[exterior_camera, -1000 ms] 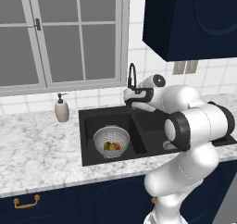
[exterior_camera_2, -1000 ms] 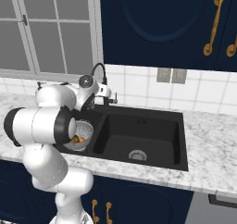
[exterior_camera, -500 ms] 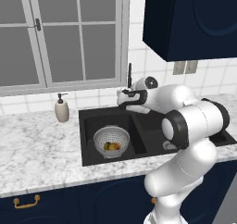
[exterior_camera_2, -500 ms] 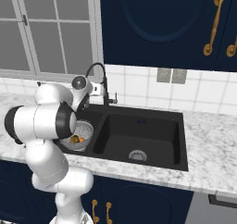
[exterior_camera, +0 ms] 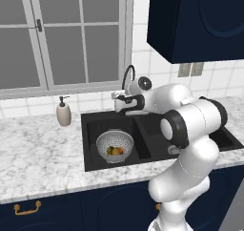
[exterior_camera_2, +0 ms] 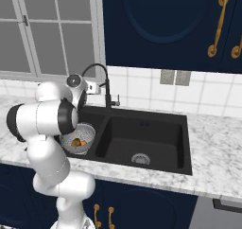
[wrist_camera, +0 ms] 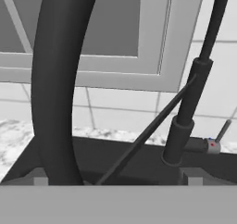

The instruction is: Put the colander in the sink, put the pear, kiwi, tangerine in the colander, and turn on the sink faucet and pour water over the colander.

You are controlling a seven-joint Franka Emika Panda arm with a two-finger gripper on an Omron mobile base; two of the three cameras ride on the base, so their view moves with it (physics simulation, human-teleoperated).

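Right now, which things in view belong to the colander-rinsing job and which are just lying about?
Job: colander in the sink, fruit inside it including the tangerine, sink faucet, open end effector.
Lying about: soap dispenser, window, wall outlet.

Sink faucet (wrist_camera: 185, 121) and its arched spout (wrist_camera: 58, 79) close before the hand, window (wrist_camera: 115, 33) behind.

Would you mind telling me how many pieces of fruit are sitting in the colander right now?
3 can be told apart, all in the bottom of the colander in the sink's left basin: a bright orange tangerine, a darker, yellowish fruit and a green one beside it.
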